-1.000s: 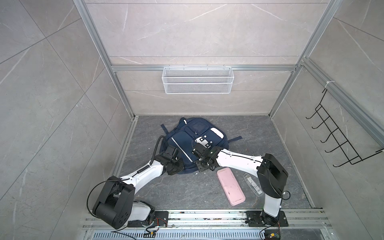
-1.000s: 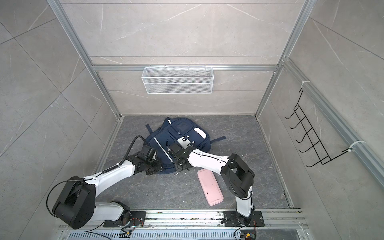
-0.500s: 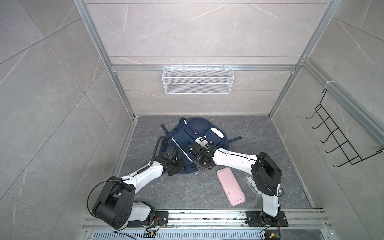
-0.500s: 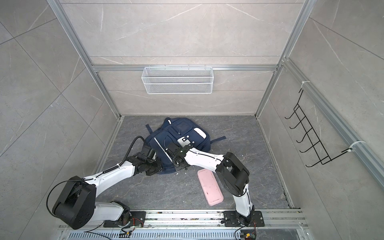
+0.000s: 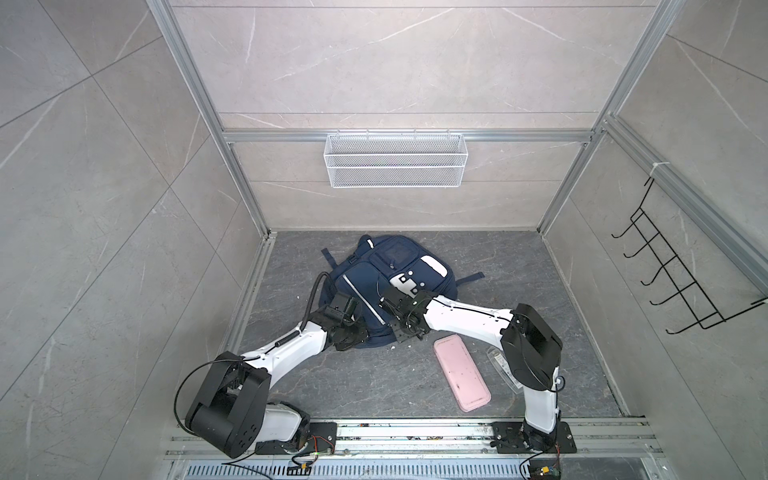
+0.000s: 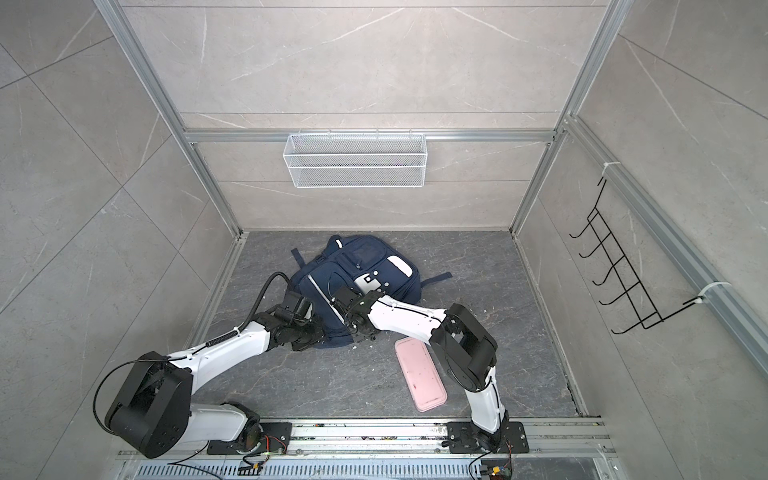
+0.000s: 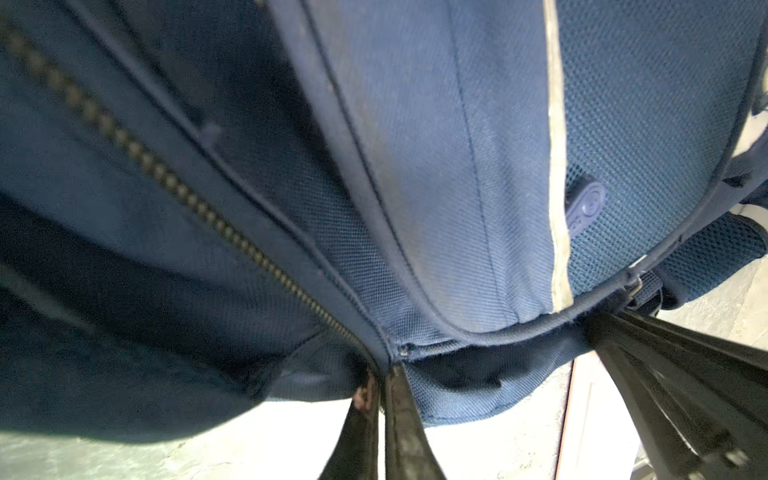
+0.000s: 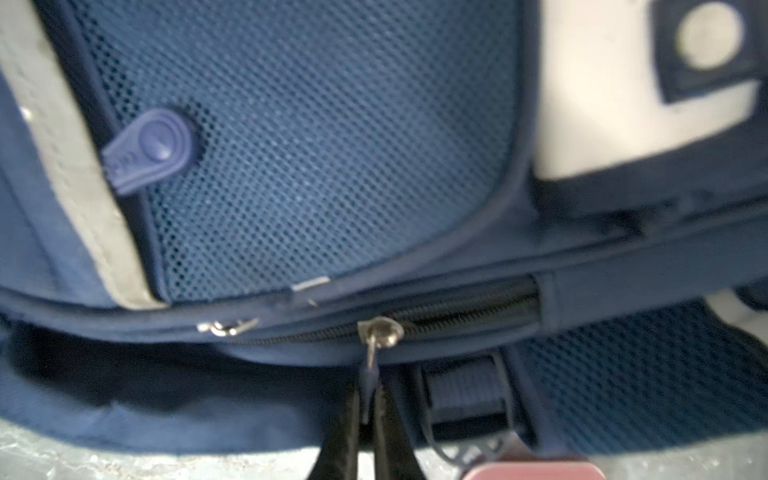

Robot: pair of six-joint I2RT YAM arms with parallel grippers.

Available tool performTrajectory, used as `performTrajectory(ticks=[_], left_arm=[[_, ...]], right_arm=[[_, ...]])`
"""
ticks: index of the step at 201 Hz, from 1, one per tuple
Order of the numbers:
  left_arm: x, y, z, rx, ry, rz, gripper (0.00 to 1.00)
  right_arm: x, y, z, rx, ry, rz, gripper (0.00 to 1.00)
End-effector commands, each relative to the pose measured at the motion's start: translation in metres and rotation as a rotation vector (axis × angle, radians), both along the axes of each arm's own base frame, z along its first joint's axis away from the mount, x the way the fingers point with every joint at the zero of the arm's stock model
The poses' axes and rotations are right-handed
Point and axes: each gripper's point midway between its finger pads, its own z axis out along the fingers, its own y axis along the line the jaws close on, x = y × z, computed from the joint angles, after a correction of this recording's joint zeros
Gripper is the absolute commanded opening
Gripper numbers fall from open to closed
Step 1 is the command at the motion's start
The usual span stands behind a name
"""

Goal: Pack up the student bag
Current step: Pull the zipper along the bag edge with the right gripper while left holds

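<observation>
The table (image 5: 374,386) carries the bag (image 5: 395,278), which lies flat, front side up, a little behind the middle. Its near edge faces the two arm bases. A pink case (image 5: 461,372) lies on the table just in front of this edge, on the right arm's side, apart from the bag and not yet packed.

Both arms reach to this same edge and stand close together there. The left tool (image 7: 382,374) is pressed together on the bag's fabric, at the seam where a coarse zip ends; it seems to serve as an anchor. The right tool (image 8: 368,399) is beside it, on the other side of the silver stripe (image 8: 70,166). Its jaws are closed on a small tab (image 8: 370,374).

The relation that matters is along the fine zip (image 8: 457,318). Its long axis follows the bag's near edge, across the right tool's line of reach. The slider (image 8: 380,330) sits directly ahead of the right tool, near the zip's end stop, so the long part of the track runs from it toward the left tool. The tab hangs from the slider straight into the jaws.

Probably the next move is a pull sideways along the edge, toward the left tool. A pull off this axis may only lift the fabric. Whether the track beyond the slider is already open cannot be told.
</observation>
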Motion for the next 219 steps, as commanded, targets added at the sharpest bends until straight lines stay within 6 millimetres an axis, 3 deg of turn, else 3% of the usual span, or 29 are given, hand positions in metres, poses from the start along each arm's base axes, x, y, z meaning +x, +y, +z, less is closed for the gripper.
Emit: performTrajectory(ticks=[1,94,127,188,219], left_arm=[[-0.003,0.000,-0.004,0.009,0.023,0.003,0.07],[-0.002,0.003,0.001,0.017,0.009,0.007,0.07],[-0.001,0.002,0.002,0.012,0.007,0.007,0.07],[0.005,-0.009,0.005,-0.021,-0.010,0.006,0.06],[0.005,-0.017,0.007,-0.021,-0.012,-0.016,0.06]], right_arm=[[-0.002,-0.007,0.025,0.022,-0.053,-0.020,0.07],[-0.018,-0.012,0.031,0.071,-0.024,0.002,0.00],[-0.026,-0.003,0.034,0.128,0.011,0.032,0.00],[-0.051,0.040,0.020,0.230,0.165,0.151,0.00],[-0.059,0.075,0.019,0.287,0.207,0.198,0.00]])
